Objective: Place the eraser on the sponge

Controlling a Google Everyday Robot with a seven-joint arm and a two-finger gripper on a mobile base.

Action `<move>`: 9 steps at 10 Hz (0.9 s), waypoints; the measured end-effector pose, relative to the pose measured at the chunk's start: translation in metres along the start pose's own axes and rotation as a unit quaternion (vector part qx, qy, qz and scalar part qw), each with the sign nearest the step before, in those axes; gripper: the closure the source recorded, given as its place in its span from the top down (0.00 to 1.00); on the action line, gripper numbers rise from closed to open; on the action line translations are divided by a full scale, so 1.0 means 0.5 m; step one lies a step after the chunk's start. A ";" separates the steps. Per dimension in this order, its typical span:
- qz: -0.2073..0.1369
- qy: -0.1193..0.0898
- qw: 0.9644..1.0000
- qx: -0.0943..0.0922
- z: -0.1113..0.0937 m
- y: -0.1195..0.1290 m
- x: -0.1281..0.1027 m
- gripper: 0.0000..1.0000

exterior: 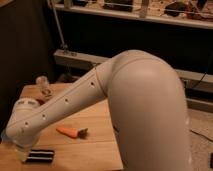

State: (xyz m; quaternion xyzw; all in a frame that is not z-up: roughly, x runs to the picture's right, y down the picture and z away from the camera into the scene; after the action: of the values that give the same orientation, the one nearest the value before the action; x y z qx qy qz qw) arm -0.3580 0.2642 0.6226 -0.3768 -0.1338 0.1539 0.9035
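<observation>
Wooden table (97,122), striped black eraser (41,156), jaws well above its left end, released or clenched cannot tell, carrot (67,131) beyond

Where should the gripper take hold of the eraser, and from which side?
Probably grip the eraser at mid-length, across its narrow width, coming down from above: it lies flat on the table, long axis left-right. The gripper hangs above its left end.

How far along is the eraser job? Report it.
Done: nothing visible; the eraser lies flat on the wooden table, near the carrot. In hand: the gripper hangs above the eraser's end away from the carrot. Left: grasp it, lift it and set it on the sponge, which is out of view here.
</observation>
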 end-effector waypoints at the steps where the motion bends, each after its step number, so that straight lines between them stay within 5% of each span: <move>1: -0.018 0.001 1.000 -0.011 0.016 0.018 -0.004 0.65; 5: -0.075 0.024 0.996 -0.038 0.072 0.057 0.010 0.65; 9: -0.090 0.056 0.994 -0.023 0.096 0.028 0.037 0.65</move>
State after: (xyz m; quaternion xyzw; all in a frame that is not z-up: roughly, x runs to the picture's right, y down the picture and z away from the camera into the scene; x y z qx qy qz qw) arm -0.3606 0.3112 0.6476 -0.3917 -0.1200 0.0476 0.9110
